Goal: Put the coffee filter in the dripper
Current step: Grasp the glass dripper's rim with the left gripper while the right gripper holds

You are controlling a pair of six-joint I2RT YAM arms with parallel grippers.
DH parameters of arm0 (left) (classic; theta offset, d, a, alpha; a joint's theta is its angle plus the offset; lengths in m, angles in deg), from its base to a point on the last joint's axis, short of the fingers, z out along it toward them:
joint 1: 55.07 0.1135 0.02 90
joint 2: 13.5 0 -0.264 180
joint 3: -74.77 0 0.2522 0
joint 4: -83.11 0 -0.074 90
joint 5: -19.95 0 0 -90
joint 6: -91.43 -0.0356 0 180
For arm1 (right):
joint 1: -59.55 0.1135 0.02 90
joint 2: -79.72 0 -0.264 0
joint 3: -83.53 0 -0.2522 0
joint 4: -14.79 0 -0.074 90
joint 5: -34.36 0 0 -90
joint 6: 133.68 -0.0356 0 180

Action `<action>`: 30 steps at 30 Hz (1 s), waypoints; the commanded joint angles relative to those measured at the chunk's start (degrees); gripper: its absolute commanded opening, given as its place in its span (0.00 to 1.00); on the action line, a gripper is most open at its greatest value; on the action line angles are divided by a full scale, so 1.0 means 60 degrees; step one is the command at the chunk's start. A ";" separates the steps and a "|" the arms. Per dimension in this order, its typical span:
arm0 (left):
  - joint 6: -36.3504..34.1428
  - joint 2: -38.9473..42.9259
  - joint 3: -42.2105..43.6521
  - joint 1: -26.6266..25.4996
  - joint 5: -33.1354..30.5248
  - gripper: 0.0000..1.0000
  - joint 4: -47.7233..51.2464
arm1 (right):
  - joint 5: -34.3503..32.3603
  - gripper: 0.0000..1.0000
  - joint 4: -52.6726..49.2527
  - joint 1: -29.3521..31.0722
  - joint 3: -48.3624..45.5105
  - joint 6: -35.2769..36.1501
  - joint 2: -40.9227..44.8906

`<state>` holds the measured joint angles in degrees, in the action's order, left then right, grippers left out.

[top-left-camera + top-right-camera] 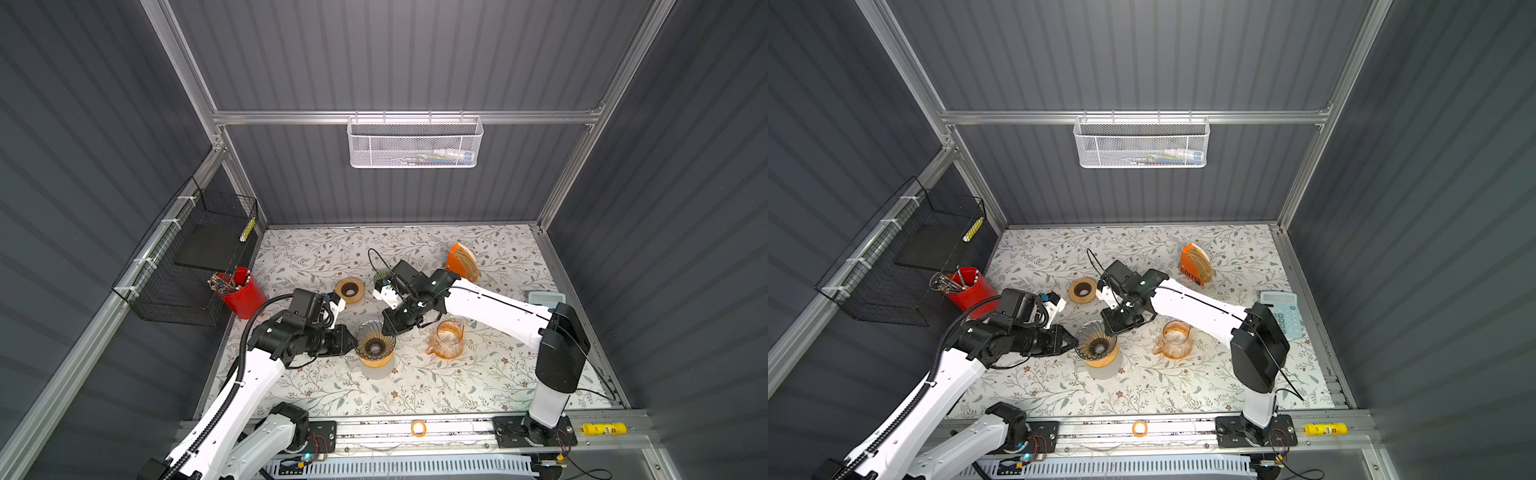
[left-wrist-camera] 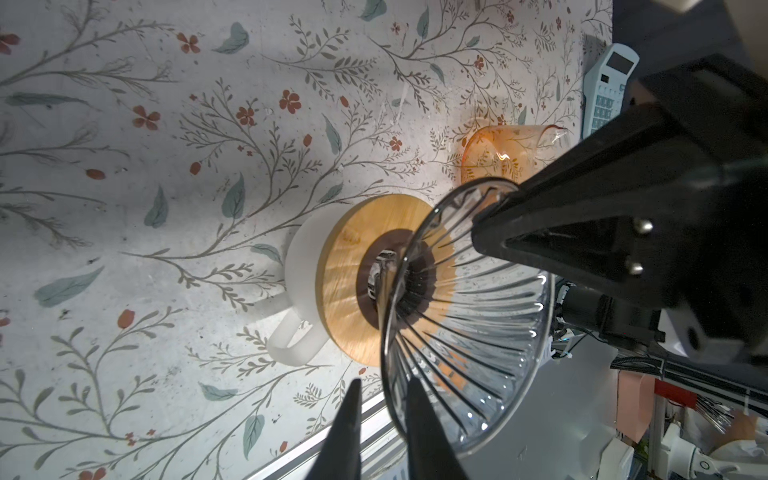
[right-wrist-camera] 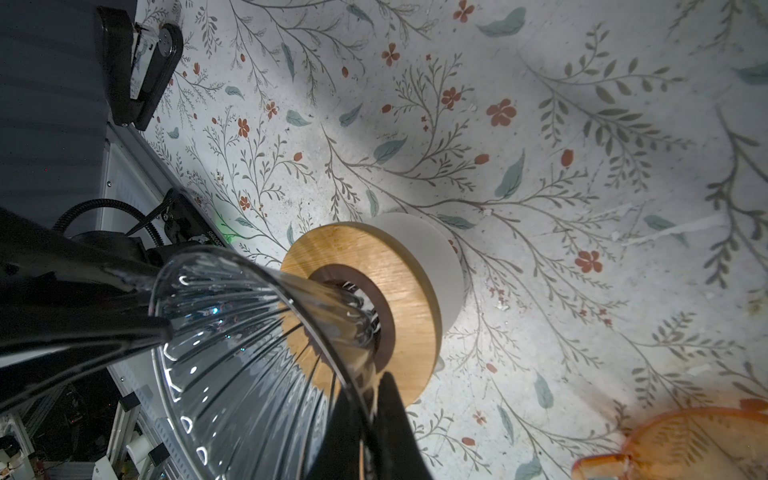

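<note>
L claw [image 2: 384,382]: jaws narrow, astride glass dripper [image 2: 469,332] rim, slim gap showing. R claw [image 3: 365,388]: pinched shut on rim, far side. Dripper sits on white mug [image 2: 303,266].

I see my right gripper [image 3: 368,395] pinching the rim of the clear ribbed glass dripper [image 3: 249,332], which sits with its round wooden collar [image 3: 399,270] on a frosted white mug [image 3: 436,257] atop the floral tablecloth [image 3: 540,124], the left gripper [image 3: 154,299] straddling the opposite rim.

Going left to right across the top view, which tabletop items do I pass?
red cup → glass dripper → orange glass jug → calculator
</note>
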<state>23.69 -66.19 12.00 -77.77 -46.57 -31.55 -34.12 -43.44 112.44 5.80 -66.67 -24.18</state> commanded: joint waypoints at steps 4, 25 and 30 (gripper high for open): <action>0.0179 -0.0228 -0.0079 -0.0026 -0.0442 0.14 0.0091 | -0.0012 0.00 0.0006 0.0027 -0.0147 0.0019 -0.0236; 0.0811 -0.0351 0.0400 -0.0083 -0.0293 0.09 0.0222 | -0.0290 0.00 -0.0098 0.0031 -0.0261 0.0081 -0.0421; 0.1133 -0.0179 0.0686 -0.0135 -0.0281 0.08 0.0179 | -0.0290 0.00 -0.0030 0.0034 -0.0337 0.0033 -0.0493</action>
<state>29.63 -66.89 13.04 -78.03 -46.46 -34.02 -33.99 -42.68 112.46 5.63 -66.71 -24.60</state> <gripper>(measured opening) 0.088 0.088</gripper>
